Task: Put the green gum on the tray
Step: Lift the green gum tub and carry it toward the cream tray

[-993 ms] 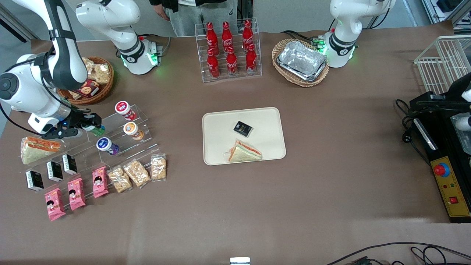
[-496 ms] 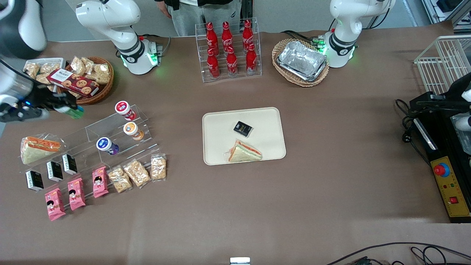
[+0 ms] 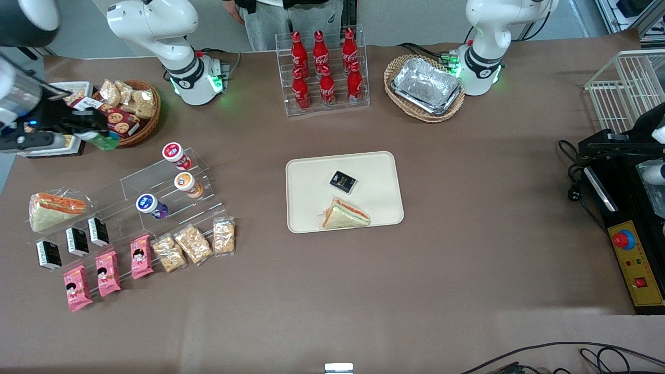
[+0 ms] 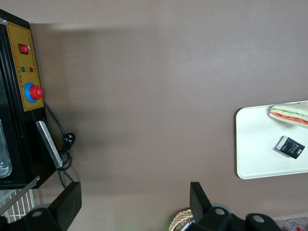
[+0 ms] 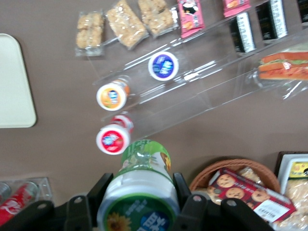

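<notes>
Six red cola bottles [image 3: 320, 67], four canisters, one of them the green gum [image 3: 105, 143] gripped in the one tool [image 3: 92, 136] above the worktop [image 3: 467, 208] beside a wicker basket [image 3: 150, 122], two sandwiches [image 3: 345, 214], four black packets [image 3: 78, 240], three pink packets [image 3: 108, 272], three snack bags [image 3: 193, 244], one tray [image 3: 311, 176] were there.

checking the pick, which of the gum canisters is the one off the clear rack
The green gum, clamped in the gripper in the air near the snack basket. The red, orange and purple canisters sit on the rack.
</notes>
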Robot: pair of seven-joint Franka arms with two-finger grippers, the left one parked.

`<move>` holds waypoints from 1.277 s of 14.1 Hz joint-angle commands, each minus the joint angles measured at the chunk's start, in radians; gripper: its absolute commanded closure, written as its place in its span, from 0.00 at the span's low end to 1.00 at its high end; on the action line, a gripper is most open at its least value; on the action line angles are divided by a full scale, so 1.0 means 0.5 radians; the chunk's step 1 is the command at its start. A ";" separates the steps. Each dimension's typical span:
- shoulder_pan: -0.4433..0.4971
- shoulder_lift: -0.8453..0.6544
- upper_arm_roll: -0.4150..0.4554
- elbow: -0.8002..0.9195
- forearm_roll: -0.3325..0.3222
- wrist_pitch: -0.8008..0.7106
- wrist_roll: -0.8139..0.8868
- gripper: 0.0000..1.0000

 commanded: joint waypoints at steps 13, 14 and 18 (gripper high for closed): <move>0.133 0.522 1.306 -0.292 0.231 1.106 1.804 0.87; 0.154 0.611 1.336 -0.308 0.139 1.199 1.829 0.87; 0.283 1.007 1.340 -0.308 -0.210 1.561 2.184 0.87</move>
